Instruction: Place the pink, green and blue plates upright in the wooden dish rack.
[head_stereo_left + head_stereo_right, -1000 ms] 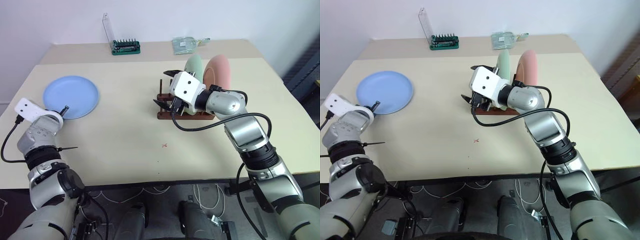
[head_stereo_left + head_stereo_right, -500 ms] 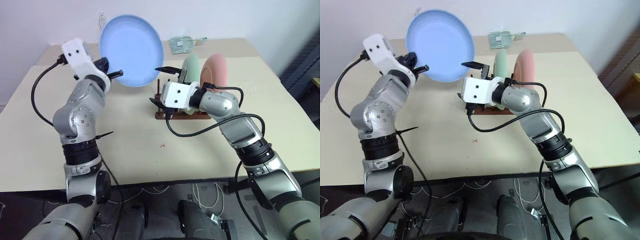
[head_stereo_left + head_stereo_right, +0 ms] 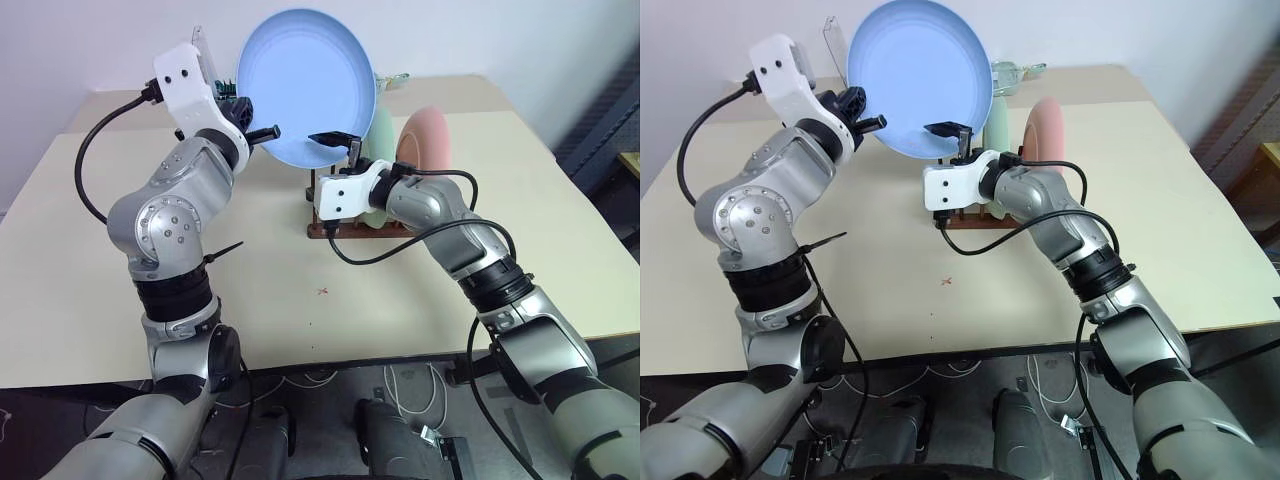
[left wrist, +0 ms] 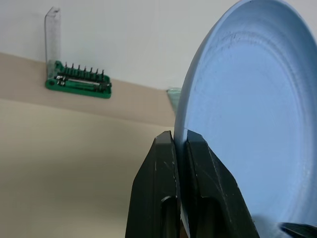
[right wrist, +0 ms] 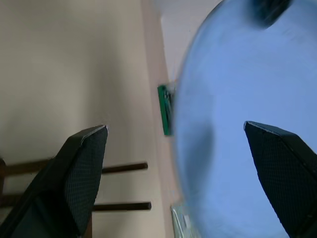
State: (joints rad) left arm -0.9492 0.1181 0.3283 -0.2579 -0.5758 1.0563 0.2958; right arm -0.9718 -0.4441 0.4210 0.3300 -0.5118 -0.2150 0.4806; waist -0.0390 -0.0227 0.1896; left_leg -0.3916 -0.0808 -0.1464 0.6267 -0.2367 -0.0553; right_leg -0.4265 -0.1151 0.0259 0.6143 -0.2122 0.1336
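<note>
Above the far half of the beige table (image 3: pixel 250 300), the round, shallow light blue plate (image 3: pixel 305 85) hangs in the air on edge, its hollow face turned toward the robot and its rim plane nearly vertical, so it has no long axis beyond its flat disc, which runs roughly side to side. The left gripper (image 4: pixel 179 144) is clamped on the rim at the plate's left side, which explains the upright carry: the disc is already upright, but must still be turned to drop between pegs. The right gripper (image 5: pixel 176 144) has its two black fingers spread wide, one on each side of the plate's lower edge without visibly touching it, probably ready to steady or take it. Just below and behind stands the small dark brown wooden dish rack (image 3: pixel 330 228) near the table's far right part, with the pale mint green plate (image 3: pixel 381 128) and the salmon pink plate (image 3: pixel 425 135) already upright in it. The near slots look free for the blue one.
</note>
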